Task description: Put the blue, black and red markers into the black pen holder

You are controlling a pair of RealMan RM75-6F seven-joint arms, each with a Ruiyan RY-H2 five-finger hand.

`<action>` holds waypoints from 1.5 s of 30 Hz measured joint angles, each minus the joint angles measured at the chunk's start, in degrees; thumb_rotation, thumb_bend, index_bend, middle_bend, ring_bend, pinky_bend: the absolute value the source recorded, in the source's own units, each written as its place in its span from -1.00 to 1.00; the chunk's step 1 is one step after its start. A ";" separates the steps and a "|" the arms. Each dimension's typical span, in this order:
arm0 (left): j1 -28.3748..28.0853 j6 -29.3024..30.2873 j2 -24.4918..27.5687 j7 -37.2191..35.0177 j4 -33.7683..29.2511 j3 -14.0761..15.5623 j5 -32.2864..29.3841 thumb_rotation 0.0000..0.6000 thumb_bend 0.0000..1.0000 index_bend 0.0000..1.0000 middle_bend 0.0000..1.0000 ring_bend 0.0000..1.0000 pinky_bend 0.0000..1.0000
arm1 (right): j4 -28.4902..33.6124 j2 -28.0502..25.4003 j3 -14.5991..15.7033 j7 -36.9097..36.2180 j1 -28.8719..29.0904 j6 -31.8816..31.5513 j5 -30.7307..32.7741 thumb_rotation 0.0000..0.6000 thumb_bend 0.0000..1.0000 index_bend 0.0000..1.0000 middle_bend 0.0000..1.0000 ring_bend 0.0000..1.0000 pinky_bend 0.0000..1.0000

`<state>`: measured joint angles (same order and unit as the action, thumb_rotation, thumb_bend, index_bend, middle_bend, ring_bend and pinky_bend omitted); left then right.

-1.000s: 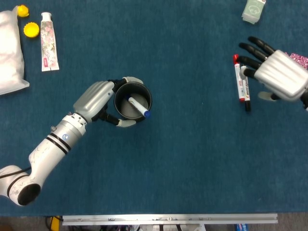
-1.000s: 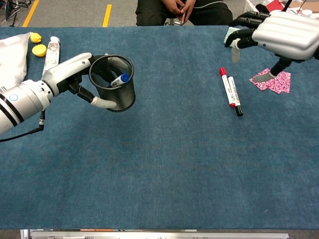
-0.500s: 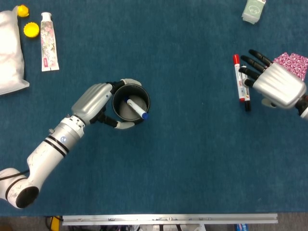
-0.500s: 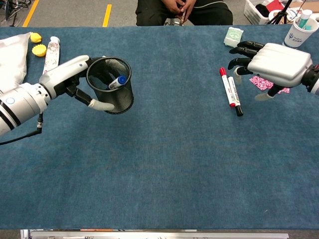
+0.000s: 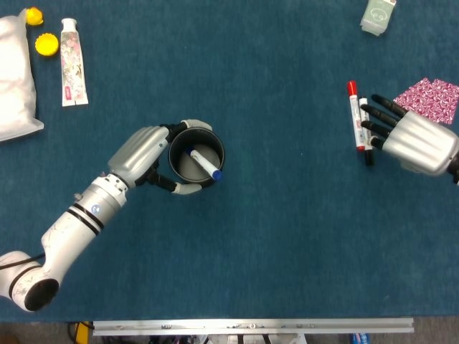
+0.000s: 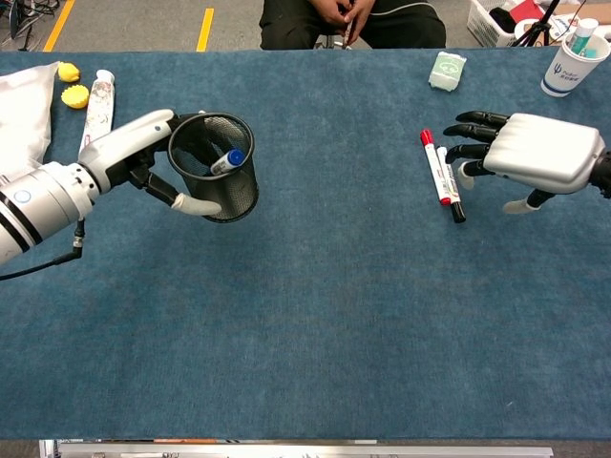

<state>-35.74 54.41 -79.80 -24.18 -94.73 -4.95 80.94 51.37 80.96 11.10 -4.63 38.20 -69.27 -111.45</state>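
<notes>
- Bare table lies between the black pen holder and the red marker.
- The left hand wraps the holder's outer side.
- The right hand blocks the black marker from the right.

We count three markers: one blue marker (standing in the pen holder), one red marker, one black marker. One holder, two yellow caps, one tube, two hands.
</notes>
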 measured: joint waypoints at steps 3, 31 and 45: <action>0.00 0.00 -0.04 0.00 0.12 -0.04 -0.15 0.94 -0.71 -0.57 -0.18 -0.34 -0.44 | -2.98 1.91 0.71 0.15 -0.07 -0.54 -0.87 1.00 -0.62 -0.08 -0.51 -0.89 -0.90; 0.18 0.02 0.07 -1.47 1.11 0.13 0.08 0.90 -0.71 -0.58 -0.18 -0.34 -0.44 | -22.24 14.71 3.48 -2.83 -0.47 -5.49 -1.84 1.00 -0.49 -0.02 -0.58 -0.90 -1.00; 0.10 -0.29 0.83 -2.40 0.54 0.16 0.16 0.91 -0.71 -0.59 -0.18 -0.34 -0.44 | -26.31 17.19 4.08 -3.91 -0.88 -5.84 -0.61 1.00 -0.48 0.01 -0.58 -0.90 -1.00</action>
<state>-35.65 54.12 -78.97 -26.58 -94.18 -4.80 81.10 25.06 98.15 15.18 -8.54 37.31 -75.11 -112.07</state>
